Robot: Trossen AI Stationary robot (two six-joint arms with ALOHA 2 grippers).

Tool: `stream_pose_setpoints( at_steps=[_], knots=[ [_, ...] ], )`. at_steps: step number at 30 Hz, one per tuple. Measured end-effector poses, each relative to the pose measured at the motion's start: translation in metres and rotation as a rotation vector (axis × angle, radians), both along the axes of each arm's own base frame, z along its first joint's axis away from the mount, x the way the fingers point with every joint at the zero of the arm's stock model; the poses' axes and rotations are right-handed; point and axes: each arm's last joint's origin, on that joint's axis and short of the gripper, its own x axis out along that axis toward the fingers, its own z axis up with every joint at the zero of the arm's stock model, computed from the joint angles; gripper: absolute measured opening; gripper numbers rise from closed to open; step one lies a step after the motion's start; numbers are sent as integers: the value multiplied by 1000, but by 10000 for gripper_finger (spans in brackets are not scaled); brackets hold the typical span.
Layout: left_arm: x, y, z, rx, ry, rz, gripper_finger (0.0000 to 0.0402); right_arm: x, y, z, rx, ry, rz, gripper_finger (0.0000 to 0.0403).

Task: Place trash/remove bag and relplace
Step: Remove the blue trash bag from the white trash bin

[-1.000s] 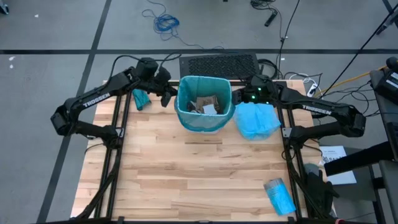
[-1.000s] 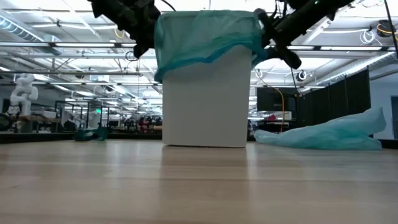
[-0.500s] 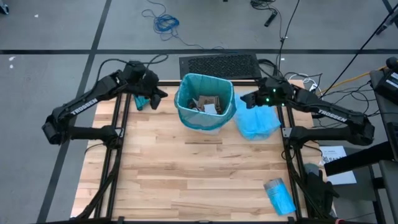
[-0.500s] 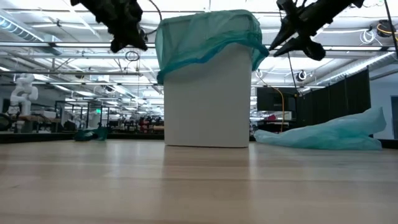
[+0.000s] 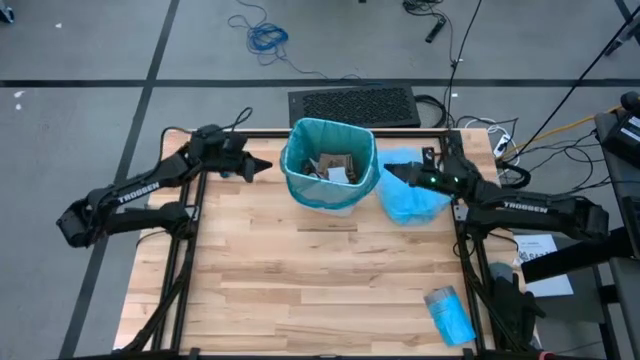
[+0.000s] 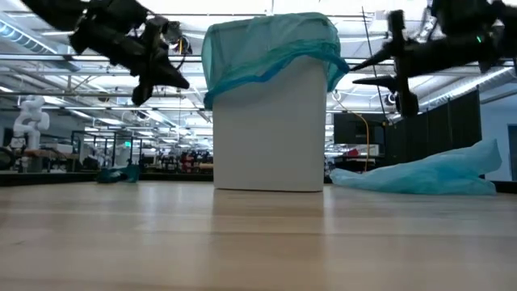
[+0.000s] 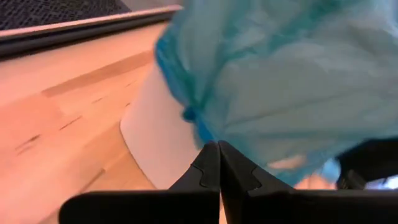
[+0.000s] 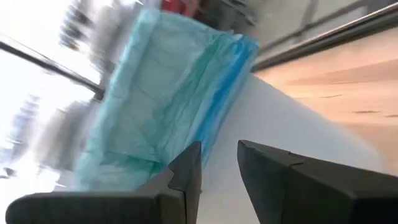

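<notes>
The crumpled brown trash (image 5: pixel 328 166) sits inside the white bin (image 6: pixel 269 129) lined with a thin, wrinkly blue bag (image 6: pixel 269 44) on the wooden tabletop (image 5: pixel 320 270). The left hand (image 5: pixel 262 167) is pressed together. The right hand (image 5: pixel 388 171) is slightly spread, holding nothing.

TROSSEN in white letters on my left arm (image 5: pixel 137 189), high view. TROSSEN again on my right arm (image 5: pixel 520 207), same view. White sheet (image 5: pixel 537 250) by the worktop's right edge has print, too small to read. No readable text in the low view or either wrist view.
</notes>
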Motion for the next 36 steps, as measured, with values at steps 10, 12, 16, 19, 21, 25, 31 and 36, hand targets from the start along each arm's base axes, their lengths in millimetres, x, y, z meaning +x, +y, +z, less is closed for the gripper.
stream_pose_setpoints(
  at_steps=[10,12,16,19,21,25,31,36],
  knots=[
    [-19,2,-37,-164,-307,102,0,-23,8,-41,58,-273,-68,98],
    [-22,1,-44,-202,-374,105,0,-22,8,-41,58,-272,-65,98],
    [-27,-4,-64,-311,-424,116,0,-22,8,-41,73,-278,-51,98],
    [-29,-6,-68,-346,-443,116,0,-22,8,-41,80,-279,-48,98],
    [-28,-6,-67,-351,-459,111,0,-19,8,-37,82,-278,-44,98],
    [-28,-7,-64,-356,-482,104,0,-11,6,-25,49,-257,-33,98],
    [-25,-7,-76,-437,-401,104,0,-5,6,-35,87,-147,16,98],
    [-17,-9,-78,-439,-405,106,0,-3,7,-36,84,-138,31,98]
  ],
)
